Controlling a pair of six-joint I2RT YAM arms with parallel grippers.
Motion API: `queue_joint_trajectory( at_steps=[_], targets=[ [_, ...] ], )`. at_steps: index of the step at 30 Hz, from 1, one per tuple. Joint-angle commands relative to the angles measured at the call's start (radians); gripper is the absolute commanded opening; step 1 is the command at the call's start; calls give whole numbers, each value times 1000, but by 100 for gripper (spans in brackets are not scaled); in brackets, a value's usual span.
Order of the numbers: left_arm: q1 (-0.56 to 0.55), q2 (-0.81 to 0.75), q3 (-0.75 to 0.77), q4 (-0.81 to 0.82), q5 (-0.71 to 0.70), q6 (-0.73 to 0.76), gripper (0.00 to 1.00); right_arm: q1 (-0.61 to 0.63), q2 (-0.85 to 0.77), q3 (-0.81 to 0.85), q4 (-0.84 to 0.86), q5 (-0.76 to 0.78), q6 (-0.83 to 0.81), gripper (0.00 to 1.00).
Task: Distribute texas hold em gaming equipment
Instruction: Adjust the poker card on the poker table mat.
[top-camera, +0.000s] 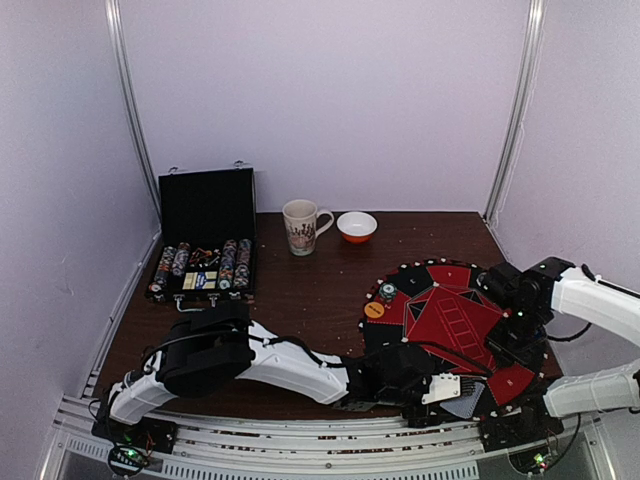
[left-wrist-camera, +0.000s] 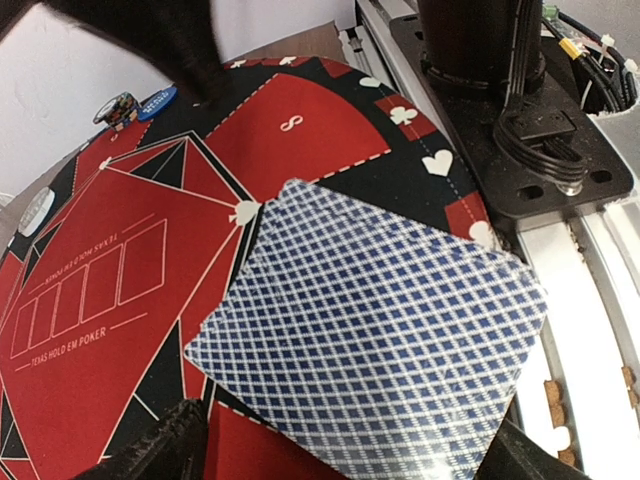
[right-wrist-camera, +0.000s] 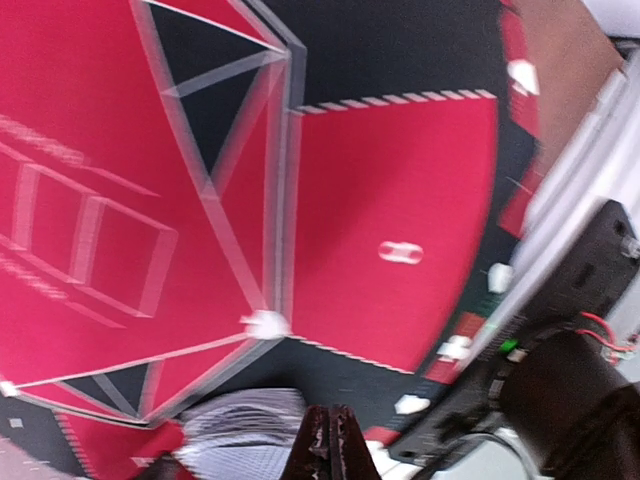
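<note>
A round red-and-black poker mat (top-camera: 452, 322) lies at the right of the table. Above its near edge is a playing card (left-wrist-camera: 370, 340) with a blue-and-white lattice back; it also shows as card (top-camera: 465, 402). My left gripper (left-wrist-camera: 350, 455) hangs low over it, the card held between its fingers. On the mat's far left edge are an orange disc (top-camera: 374, 310) and a green-white disc (left-wrist-camera: 118, 107), and on its right edge a blue disc (left-wrist-camera: 158, 100). My right gripper (right-wrist-camera: 328, 445) is shut and empty above the mat, the card (right-wrist-camera: 240, 430) blurred beside it.
An open black case (top-camera: 205, 205) with rows of discs (top-camera: 200, 268) stands at the back left. A patterned mug (top-camera: 302, 226) and an orange-and-white bowl (top-camera: 357, 227) sit at the back middle. The right arm's black base (left-wrist-camera: 480, 90) and the metal rail border the mat's near side.
</note>
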Motion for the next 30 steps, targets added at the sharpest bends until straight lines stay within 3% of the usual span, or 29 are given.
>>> queue_joint_trajectory(
  at_steps=[1,5,16,25,30],
  targets=[
    [21,-30,-17,-19,3,0,88,0,4,-37,-146,-25,-23,0],
    [21,-29,-17,-17,39,3,87,13,12,-107,-137,-83,-39,0],
    [21,-17,-6,-40,53,5,77,162,165,-132,119,-196,12,0],
    [22,-8,6,-56,47,5,76,190,156,-206,343,-290,75,0],
    [25,-10,8,-78,15,11,73,197,146,-206,372,-301,82,0]
  ],
)
